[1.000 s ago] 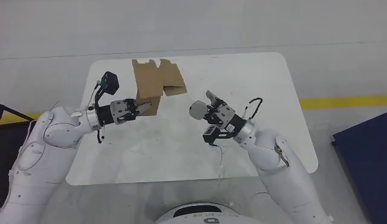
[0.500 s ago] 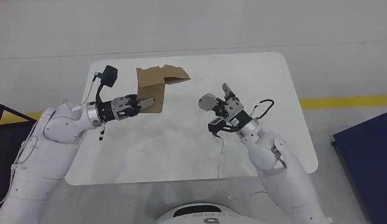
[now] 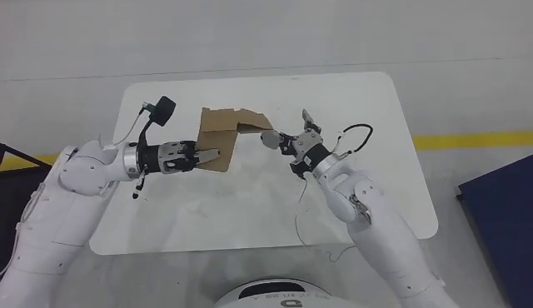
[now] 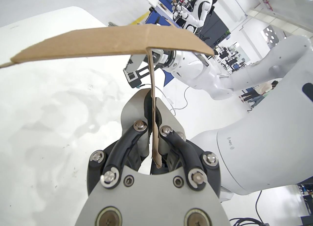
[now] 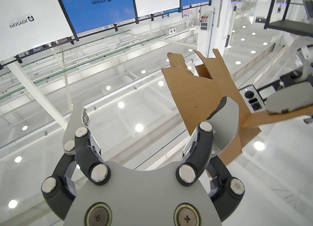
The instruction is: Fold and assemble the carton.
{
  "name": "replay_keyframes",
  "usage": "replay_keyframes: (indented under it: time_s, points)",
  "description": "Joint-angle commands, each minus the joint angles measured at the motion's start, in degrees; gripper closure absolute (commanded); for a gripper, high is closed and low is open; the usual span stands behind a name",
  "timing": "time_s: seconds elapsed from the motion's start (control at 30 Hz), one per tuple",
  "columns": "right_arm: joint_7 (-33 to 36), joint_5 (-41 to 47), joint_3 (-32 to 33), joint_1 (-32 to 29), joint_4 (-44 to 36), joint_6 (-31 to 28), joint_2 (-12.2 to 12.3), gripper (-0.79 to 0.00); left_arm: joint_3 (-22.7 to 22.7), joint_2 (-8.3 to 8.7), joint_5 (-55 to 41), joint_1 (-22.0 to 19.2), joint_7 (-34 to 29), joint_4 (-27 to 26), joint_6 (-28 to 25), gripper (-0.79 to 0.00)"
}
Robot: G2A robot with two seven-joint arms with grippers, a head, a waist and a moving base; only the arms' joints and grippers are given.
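Top view puts the carton (image 3: 218, 127) over the table (image 3: 366, 100) between your arms: your left gripper (image 3: 208, 153) is clamped on the edge of one panel, while your right gripper (image 3: 287, 130), fingers spread and holding nothing, sits just beside the flap pointing toward it. In the right wrist view the cardboard lies outside one finger, not between the pair, so you likely need a sideways shift before closing

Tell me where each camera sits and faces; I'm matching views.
Top view: overhead, facing down on the table, the carton, left gripper and right gripper.
Left wrist view: behind the left gripper, shut on a carton panel, facing the right arm.
Right wrist view: behind the open right gripper, facing up to the ceiling.
All share the carton.
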Motion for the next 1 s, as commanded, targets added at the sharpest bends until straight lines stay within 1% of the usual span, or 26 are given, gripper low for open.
replay_keyframes:
  time_s: [0.0,0.13,0.3,0.4,0.53,0.63,0.77,0.97]
  points:
    - [-0.15,-1.49,-0.85,0.50,-0.47,-0.87,-0.20,-0.785,0.55,-0.01,1.12,0.27,-0.34,-0.86,0.03,0.000]
    - [-0.22,-4.00,-1.84,1.14,-1.84,-1.73,-0.52,-0.785,1.35,0.05,4.92,0.69,-0.94,-1.95,-0.18,0.000]
    - [-0.97,-11.14,-2.84,1.06,-3.07,-5.24,-0.78,-0.785,1.90,0.08,7.98,0.95,-0.15,-2.34,-0.31,0.000]
    - [-1.56,-12.60,-3.21,0.63,-3.71,-6.31,-0.98,-0.785,1.89,0.14,9.04,0.94,0.32,-2.38,-0.28,0.000]
    - [-1.18,-13.19,-3.55,0.14,-4.75,-5.34,-1.15,-0.785,2.48,0.22,10.67,0.84,-0.04,-2.57,-0.41,0.000]
    - [-1.21,-15.77,-4.25,0.24,-5.04,-3.82,-1.20,-0.785,3.18,0.22,12.23,0.61,-0.12,-2.75,-0.71,0.000]
    - [-2.37,-18.57,-4.21,0.08,-4.74,-4.93,-1.35,-0.785,2.95,0.19,13.68,0.06,1.99,-2.66,-1.08,0.000]
    - [-2.12,-16.93,-1.84,-1.71,-5.18,-5.10,-1.38,-0.785,0.48,0.20,20.06,0.12,8.62,-2.54,-3.63,0.000]
